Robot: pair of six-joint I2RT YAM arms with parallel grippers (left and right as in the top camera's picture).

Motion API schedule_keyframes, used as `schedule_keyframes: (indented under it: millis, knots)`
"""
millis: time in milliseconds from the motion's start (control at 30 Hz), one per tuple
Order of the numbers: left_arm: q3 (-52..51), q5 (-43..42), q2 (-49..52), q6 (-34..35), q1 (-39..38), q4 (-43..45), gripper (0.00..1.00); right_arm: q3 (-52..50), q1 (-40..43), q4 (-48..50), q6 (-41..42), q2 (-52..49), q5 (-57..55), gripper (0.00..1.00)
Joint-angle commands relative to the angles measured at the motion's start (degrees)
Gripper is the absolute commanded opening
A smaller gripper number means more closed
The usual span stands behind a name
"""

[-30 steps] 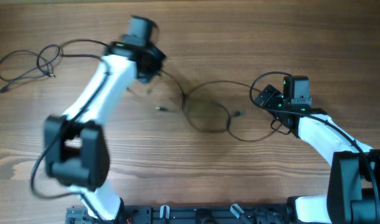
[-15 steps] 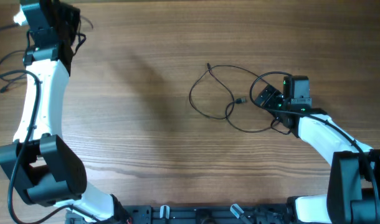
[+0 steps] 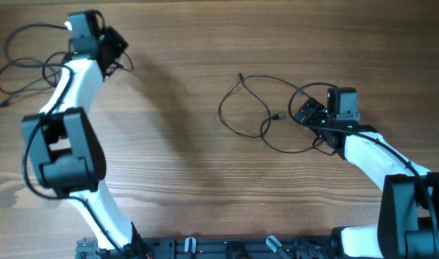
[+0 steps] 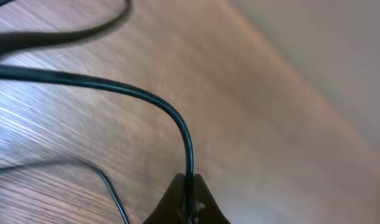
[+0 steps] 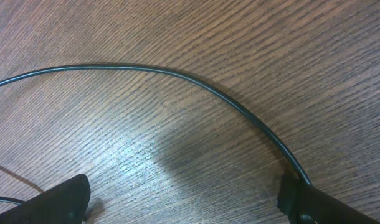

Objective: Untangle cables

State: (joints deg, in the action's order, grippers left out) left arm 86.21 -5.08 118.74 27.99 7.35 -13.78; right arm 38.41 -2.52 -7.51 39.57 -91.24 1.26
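A brown wooden table [image 3: 176,165] with strong grain fills every view. At its far left lie loose cable loops [image 3: 25,66], spread flat. Just right of them the left gripper [image 3: 113,49] is pinched tight on one black cord [image 4: 146,96], which arcs out of its tips. Right of centre another cable loop [image 3: 221,115] lies open, its plug end [image 3: 277,116] near the right gripper [image 3: 306,114], whose fingers [image 5: 62,199] stand wide apart, the cord running up to one of them.

Left tool [image 4: 189,198] cut off by bottom edge; cable [image 4: 53,38] top-left blurred, perhaps separate strand.
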Motion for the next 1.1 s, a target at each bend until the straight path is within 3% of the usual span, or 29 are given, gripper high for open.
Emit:
schedule_keyframes:
  millis: [0,100,200,267,367,467,533,667,867,1067]
  knots:
    - [0.3,-2.3,-0.3,-8.9,-2.1,0.5,0.30,-5.2,0.1,-3.1,2.6,-6.8,6.0,1.00]
    - [2.8,0.9,-2.1,-10.0,-3.1,-3.5,0.98,-5.2,0.1,-3.5,2.4,-6.8,7.4,0.99]
    - [8.5,-0.7,-5.8,-9.3,-3.5,-13.4,1.00,-5.1,0.1,-3.7,-0.2,-6.8,7.8,1.00]
    - [11.6,-1.7,-8.2,-5.8,-4.8,-20.0,1.00,-4.1,0.1,-3.8,-7.6,-6.8,8.3,1.00]
    - [11.8,-14.2,-11.1,-3.5,-8.8,-23.9,1.00,0.7,0.3,-10.8,-15.2,-5.8,8.2,1.00]
    - [11.8,-15.7,-10.3,-3.3,-17.2,-27.8,1.00,7.6,0.8,-19.6,-15.4,-4.5,8.2,1.00]
    - [11.3,-13.9,-10.1,-3.5,-21.8,-29.6,1.00,10.5,1.0,-23.1,-15.4,-3.4,7.9,0.99]
    - [7.5,1.8,-9.9,-5.5,-32.6,-31.0,1.00,19.7,5.6,-34.3,-11.6,0.1,-2.6,1.00]
    - [-0.9,2.2,-9.4,-11.4,-44.5,-30.8,1.00,24.9,18.8,-38.6,-11.0,5.0,8.7,1.00]
    - [-6.6,2.6,-7.3,-10.6,-49.8,-28.0,1.00,24.9,19.5,-40.6,-11.1,5.0,9.4,1.00]
